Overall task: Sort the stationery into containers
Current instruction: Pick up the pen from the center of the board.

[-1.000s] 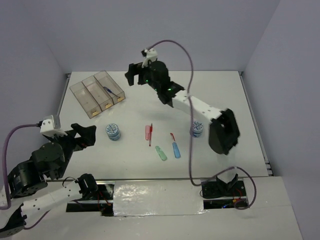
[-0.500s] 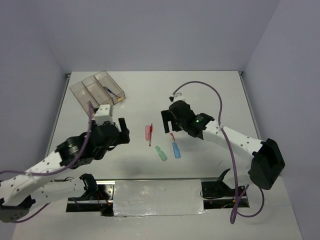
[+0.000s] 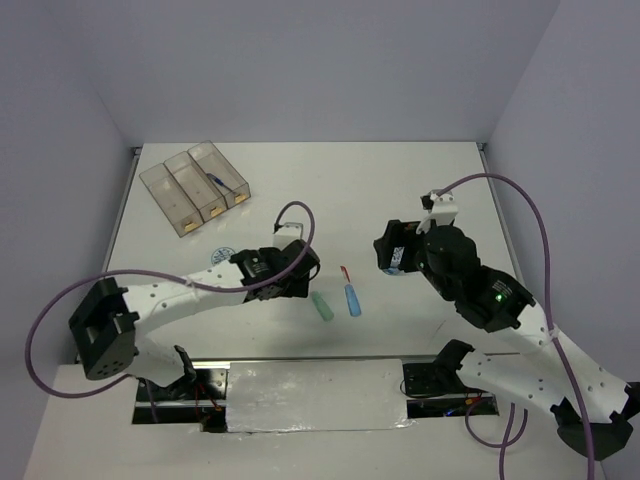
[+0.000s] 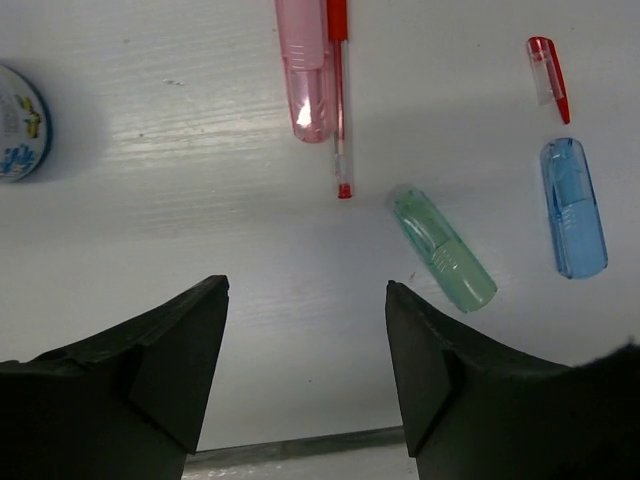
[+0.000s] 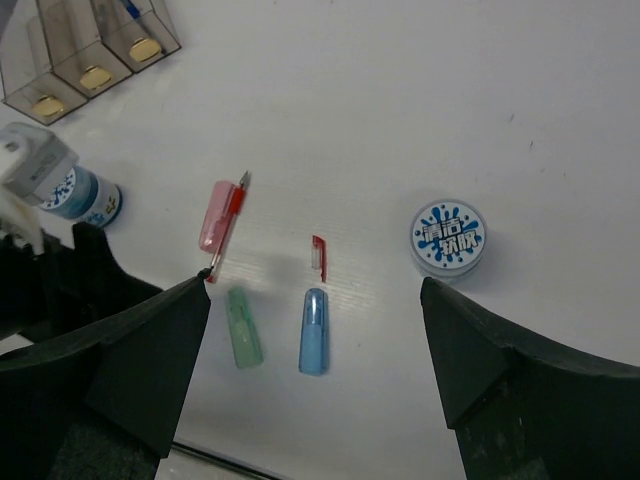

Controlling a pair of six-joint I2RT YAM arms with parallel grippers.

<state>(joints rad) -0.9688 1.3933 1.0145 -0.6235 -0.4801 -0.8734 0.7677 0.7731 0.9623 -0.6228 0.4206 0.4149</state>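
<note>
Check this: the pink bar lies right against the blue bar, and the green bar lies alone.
No. The pink bar lies right against the red pen, not the blue bar, as the left wrist view shows. The green bar does lie alone.

The left gripper (image 4: 305,290), drawn back at the 8 o'clock edge of the table (image 3: 400,190) 1 second ago, now hangs over the centre, with the pink bar (image 4: 305,70) and red pen (image 4: 338,90) at its 12 o'clock. The right gripper (image 5: 315,285) has left the bins (image 5: 90,50) at 11 o'clock, crossed the middle and pulled back toward 3 o'clock, by 1 round tub (image 5: 448,238).
</note>
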